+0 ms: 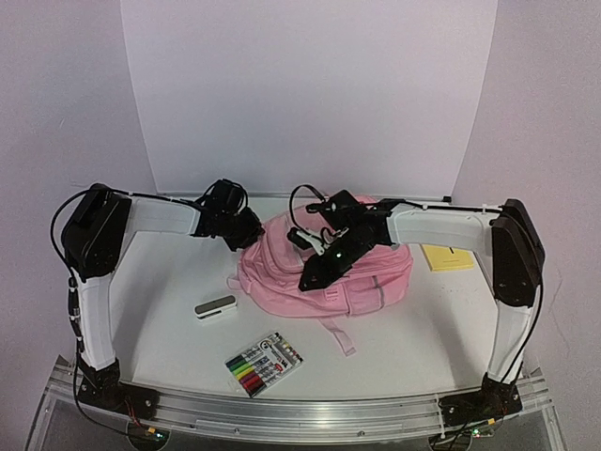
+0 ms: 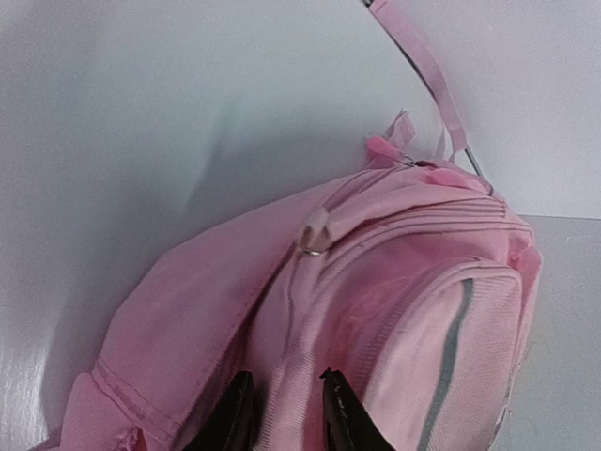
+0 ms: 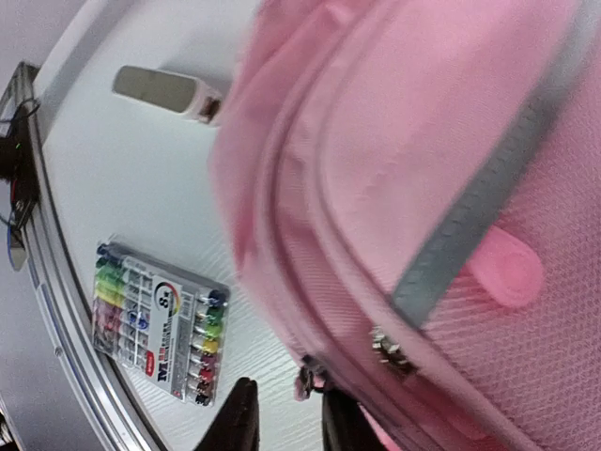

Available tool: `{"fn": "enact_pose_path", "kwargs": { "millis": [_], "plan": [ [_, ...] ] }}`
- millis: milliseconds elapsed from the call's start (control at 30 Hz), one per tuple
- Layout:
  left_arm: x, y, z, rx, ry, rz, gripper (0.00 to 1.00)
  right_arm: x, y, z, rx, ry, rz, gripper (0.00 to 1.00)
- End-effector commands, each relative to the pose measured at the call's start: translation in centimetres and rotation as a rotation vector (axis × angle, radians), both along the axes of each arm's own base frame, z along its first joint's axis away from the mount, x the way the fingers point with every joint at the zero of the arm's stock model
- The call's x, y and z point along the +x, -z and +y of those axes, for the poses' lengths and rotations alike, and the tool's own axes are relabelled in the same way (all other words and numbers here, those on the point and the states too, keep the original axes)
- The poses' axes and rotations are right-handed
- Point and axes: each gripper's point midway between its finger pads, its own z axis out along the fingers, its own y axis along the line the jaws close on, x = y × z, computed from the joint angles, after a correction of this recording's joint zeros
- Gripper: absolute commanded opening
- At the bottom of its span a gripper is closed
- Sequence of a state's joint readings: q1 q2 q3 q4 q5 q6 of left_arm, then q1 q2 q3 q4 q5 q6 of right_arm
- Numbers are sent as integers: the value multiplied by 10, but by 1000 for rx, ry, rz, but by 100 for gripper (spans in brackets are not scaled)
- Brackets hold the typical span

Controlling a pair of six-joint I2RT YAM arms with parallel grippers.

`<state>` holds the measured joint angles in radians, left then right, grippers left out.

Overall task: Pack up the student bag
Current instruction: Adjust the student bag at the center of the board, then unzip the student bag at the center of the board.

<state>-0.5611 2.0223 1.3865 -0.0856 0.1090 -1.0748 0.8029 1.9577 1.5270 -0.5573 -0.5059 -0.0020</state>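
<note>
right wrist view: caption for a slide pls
right gripper, jaws slightly apart, at the zipped edge of the student bag; marker pack on the table beside it

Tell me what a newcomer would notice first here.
The pink bag lies in the middle of the table and is by far the biggest thing. Both arms bend in toward it, with the left gripper at its left edge and the right gripper over its front. After that, the bright marker pack near the table's front edge catches the eye.
</note>
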Motion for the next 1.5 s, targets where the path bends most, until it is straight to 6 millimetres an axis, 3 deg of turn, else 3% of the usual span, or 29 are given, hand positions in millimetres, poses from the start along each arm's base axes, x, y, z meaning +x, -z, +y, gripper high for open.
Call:
{"fn": "enact_pose_path", "kwargs": {
  "millis": [0, 133, 233, 467, 600, 767, 967, 1100, 1467],
  "plan": [
    [-24, -58, -2, 79, 146, -75, 44, 19, -82, -2, 181, -65, -168, 37],
    [-61, -89, 15, 125, 202, -132, 51, 16, -93, -40, 134, -88, -241, 52],
    [-103, -90, -2, 159, 329, -141, 50, 16, -85, -59, 60, -108, -317, 55],
    [-202, -51, -75, 184, 624, -87, 44, 17, -41, -69, -50, -193, -341, 57],
    [-235, -24, -108, 226, 704, -81, 38, 22, -29, -68, -77, -203, -339, 57],
    [-236, -3, -121, 262, 654, -87, 30, 26, -27, -67, -86, -195, -340, 57],
    [-227, 4, -102, 319, 535, -84, 30, 27, -20, -70, -106, -182, -329, 57],
    [-223, 6, -90, 345, 486, -92, 35, 28, -19, -71, -105, -179, -322, 57],
    [-211, 2, -120, 303, 528, -171, 35, 32, -6, -71, -132, -178, -311, 56]
  ]
}}
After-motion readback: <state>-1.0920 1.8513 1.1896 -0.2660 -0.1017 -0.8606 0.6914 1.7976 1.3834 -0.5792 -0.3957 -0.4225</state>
